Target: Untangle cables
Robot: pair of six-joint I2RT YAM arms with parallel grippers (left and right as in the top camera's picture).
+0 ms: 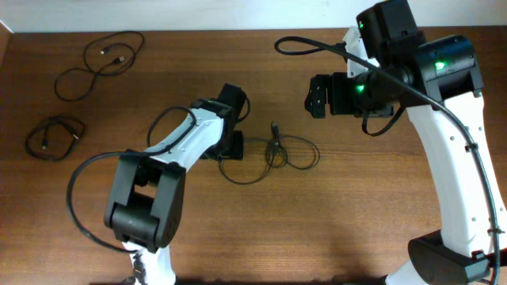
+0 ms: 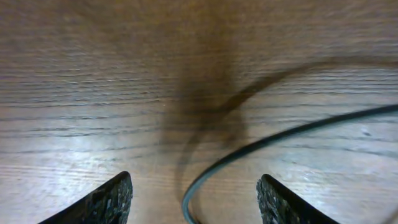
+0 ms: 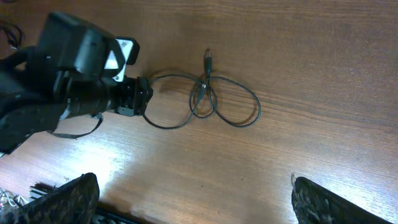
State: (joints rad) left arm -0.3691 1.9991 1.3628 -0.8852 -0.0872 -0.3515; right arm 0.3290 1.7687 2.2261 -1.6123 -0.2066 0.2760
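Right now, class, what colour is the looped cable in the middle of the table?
Black; the looped cable shows best in the right wrist view.

The desk (image 1: 380,214) is brown wood with fine, straight grain lines. Its top looks smooth and has a soft satin sheen, with pale patches of reflected light in both wrist views. The cables (image 1: 273,152) are thin black cords with a smooth, rubbery-looking sheath that shows a faint gloss close up in the left wrist view. The pads (image 2: 112,200) of the left tool (image 2: 194,202) are black and rough, with a grainy, speckled surface; the pads (image 3: 65,202) of the right tool (image 3: 196,202) have the same coarse texture. The arms' shells (image 1: 186,138) are smooth white plastic with a light gloss, and their joint housings (image 1: 142,210) look like matt black plastic.
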